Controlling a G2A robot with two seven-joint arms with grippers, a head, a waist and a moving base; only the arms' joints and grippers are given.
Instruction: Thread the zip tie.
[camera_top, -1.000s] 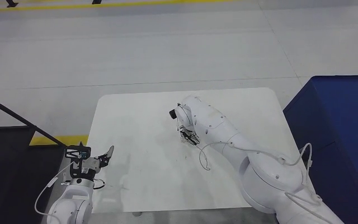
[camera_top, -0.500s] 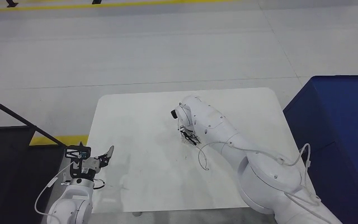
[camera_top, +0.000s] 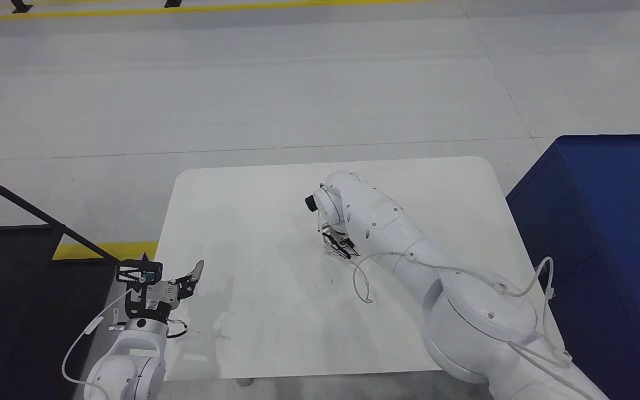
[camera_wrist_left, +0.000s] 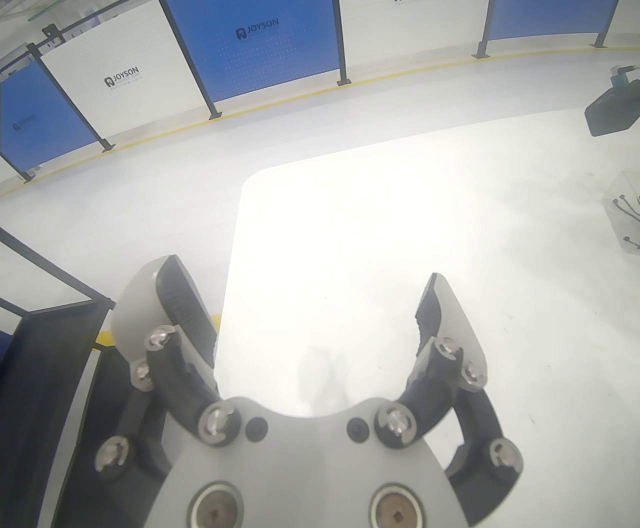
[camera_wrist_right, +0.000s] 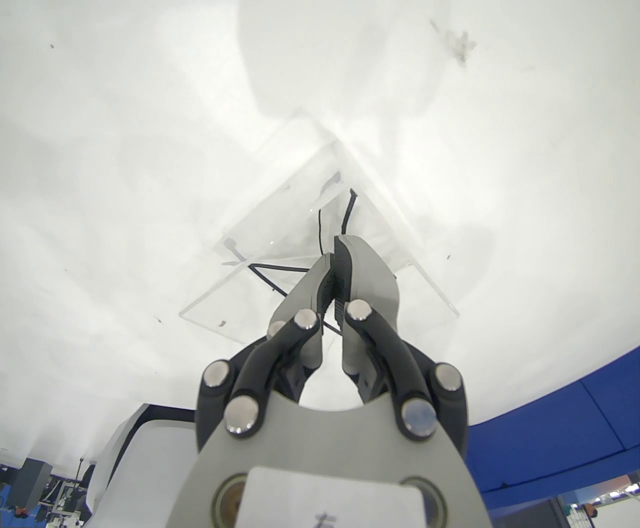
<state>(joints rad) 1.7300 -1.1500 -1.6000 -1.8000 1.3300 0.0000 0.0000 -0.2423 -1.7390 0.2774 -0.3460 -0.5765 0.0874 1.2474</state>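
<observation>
At mid-table: right gripper (camera_wrist_right: 334, 247) down in a clear box (camera_wrist_right: 430, 287), fingers pressed together, pinching a black tie (camera_wrist_right: 348, 207) jutting past the tips. Other ties (camera_wrist_right: 277, 268) loose on the box floor, one running behind the fingers. By the near left corner of the table (camera_top: 250, 200): left gripper (camera_wrist_left: 302, 274) spread wide, holding nothing, poised above the surface just inside the edge, well apart from the box.
</observation>
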